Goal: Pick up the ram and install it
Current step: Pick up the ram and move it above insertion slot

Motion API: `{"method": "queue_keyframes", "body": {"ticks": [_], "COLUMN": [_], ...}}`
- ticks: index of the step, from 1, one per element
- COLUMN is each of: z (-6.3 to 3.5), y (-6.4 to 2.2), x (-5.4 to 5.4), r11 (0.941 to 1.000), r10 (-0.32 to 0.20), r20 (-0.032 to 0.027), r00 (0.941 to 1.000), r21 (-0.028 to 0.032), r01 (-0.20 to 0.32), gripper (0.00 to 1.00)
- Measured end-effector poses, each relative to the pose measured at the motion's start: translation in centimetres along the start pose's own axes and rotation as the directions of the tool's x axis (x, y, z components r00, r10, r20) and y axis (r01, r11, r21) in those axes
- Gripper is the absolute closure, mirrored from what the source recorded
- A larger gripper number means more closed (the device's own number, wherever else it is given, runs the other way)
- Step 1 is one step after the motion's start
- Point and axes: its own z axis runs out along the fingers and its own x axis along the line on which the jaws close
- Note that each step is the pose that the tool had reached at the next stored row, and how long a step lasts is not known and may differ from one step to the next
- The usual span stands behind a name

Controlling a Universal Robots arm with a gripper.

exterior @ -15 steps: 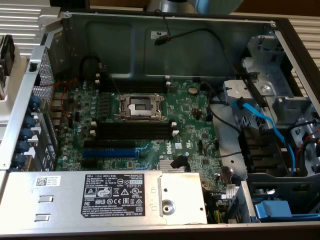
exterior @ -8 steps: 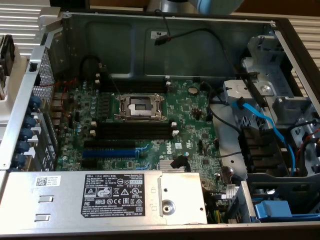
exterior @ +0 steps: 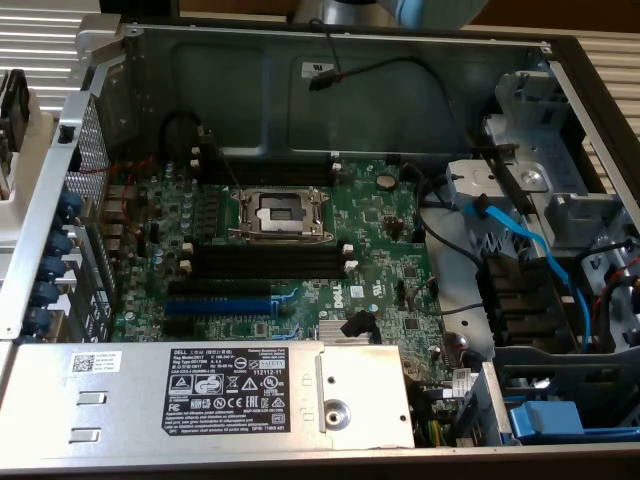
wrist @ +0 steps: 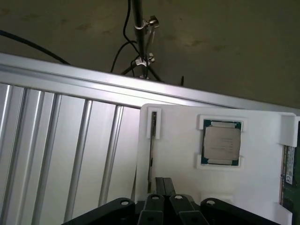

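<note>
Fingers (wrist: 160, 185) pressed together with nothing between them, over a white tray (wrist: 180, 136) that lies on the ribbed aluminium worktop (wrist: 56, 140). Ram (wrist: 289, 171) lies at the tray's far edge, well apart from the fingers: a green strip with a white label, partly cut off. Processor chip (wrist: 221, 143) sits in corner brackets between the two. Just beside the fingers, a thin dark strip (wrist: 151, 154) stands edge-on in a white clip; cannot tell what it is. Exterior view: open case, motherboard (exterior: 390, 235) exposed, black memory slots (exterior: 265, 262) between CPU socket (exterior: 280, 212) and blue expansion slot (exterior: 218, 305).
</note>
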Motion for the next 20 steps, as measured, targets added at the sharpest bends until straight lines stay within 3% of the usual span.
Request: {"method": "queue_keyframes", "body": {"ticks": [9,20], "z": [1.57,1.65], "y": [0.05,0.07], "x": [0.9,1.2], "r11": [1.0,1.0], "r10": [0.009,0.009], "r20": [0.0024,0.003], "r00": [1.0,1.0], "r21": [0.0006,0.0001], "r01": [-0.009,-0.009], "gripper": [0.9,0.9]}}
